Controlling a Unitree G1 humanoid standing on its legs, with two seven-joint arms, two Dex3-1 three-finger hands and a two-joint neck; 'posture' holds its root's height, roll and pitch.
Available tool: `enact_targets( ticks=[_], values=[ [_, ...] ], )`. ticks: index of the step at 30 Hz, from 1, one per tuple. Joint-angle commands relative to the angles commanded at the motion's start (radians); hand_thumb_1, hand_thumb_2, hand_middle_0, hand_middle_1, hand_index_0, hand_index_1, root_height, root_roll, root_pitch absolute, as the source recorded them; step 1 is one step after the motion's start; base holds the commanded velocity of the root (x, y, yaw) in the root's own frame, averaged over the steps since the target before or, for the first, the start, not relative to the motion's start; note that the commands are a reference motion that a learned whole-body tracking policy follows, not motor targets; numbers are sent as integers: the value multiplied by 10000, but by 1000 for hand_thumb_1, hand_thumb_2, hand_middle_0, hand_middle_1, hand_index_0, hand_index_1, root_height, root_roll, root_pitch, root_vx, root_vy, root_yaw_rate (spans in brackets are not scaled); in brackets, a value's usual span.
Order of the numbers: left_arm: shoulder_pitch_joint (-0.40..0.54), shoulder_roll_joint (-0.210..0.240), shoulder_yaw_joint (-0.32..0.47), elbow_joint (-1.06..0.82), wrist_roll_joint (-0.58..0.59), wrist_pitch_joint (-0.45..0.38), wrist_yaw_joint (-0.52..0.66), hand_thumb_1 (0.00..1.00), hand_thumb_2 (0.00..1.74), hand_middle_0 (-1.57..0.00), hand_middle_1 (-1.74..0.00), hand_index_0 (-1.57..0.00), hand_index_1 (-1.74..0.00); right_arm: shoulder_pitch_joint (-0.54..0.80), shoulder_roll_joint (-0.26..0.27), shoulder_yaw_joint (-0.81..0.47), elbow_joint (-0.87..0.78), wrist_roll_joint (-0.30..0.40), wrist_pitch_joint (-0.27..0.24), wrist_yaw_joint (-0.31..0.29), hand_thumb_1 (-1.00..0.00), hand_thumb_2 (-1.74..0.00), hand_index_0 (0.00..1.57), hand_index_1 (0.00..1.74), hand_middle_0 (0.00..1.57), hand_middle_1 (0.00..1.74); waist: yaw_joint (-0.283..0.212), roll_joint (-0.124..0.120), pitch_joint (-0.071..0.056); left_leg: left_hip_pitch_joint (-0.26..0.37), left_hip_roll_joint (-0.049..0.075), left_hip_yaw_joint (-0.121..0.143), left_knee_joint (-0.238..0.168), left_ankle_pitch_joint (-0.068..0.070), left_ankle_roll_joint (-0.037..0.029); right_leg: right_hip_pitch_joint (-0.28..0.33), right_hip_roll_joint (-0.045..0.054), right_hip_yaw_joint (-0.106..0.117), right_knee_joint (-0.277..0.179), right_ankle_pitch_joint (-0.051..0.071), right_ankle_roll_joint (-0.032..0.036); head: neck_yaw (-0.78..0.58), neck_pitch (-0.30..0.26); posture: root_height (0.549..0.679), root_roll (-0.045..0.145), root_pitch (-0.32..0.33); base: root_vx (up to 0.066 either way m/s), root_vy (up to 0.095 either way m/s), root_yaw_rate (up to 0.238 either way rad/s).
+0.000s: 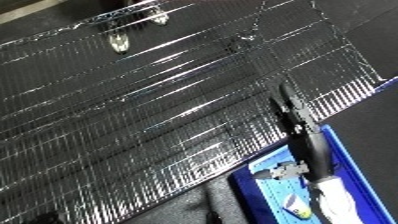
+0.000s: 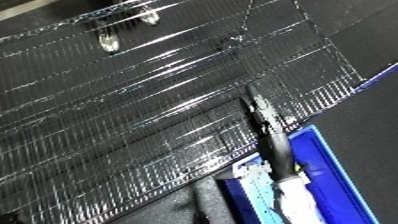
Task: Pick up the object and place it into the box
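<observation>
A blue bin [image 1: 343, 146] stands at the lower right, just off the edge of a black, shiny ribbed surface [image 1: 133, 115]. Inside the bin lies a light blue thing [image 1: 282, 192] with a small yellowish thing [image 1: 300, 212] near it; I cannot tell what either is. My right hand [image 1: 298, 122] rises out of the bin area on its white forearm [image 1: 336, 197] and reaches up over the ribbed surface. I see it edge-on, with its fingers straight and nothing held between them. A dark bit of my left hand shows at the bottom left edge of both views.
Two small shiny metallic pieces [image 1: 118, 42] [image 1: 158, 17] sit near the far edge of the ribbed surface. A plain dark surface [image 1: 187, 205] lies below it, to the left of the bin. A thin blue edge [image 2: 380, 75] shows at the right.
</observation>
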Motion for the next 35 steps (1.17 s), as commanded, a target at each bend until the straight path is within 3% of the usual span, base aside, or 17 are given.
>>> enact_targets(
  ticks=[9,18,35],
  values=[
    [241,235,95,-195,43,186,-100,1000,1740,-1570,-1740,-1570,-1740,134,239,165,151,-207,-34,-393,0,0,0,0,0,0,307,-167,89,-185,-74,-173,132,-98,64,-72,-2,-176,246,-11,95,-671,-10,651,55,-114,43,-30,98],
    [399,393,172,-384,57,283,-178,1000,1740,-1570,-1740,-1570,-1740,306,339,295,276,-326,-211,-606,0,0,0,0,0,0,389,-212,175,-206,-103,-202,149,-106,117,-167,-109,-226,360,2,212,-816,20,649,50,-115,19,-9,29],
    [614,493,281,-531,93,433,-318,1000,1740,-1570,-1740,-1570,-1740,355,370,514,680,-220,-233,-752,0,0,0,0,0,0,426,-191,205,-236,-134,-172,182,-180,149,-293,-263,-228,390,72,337,-765,-71,648,48,-112,14,-3,-6]
  ],
)
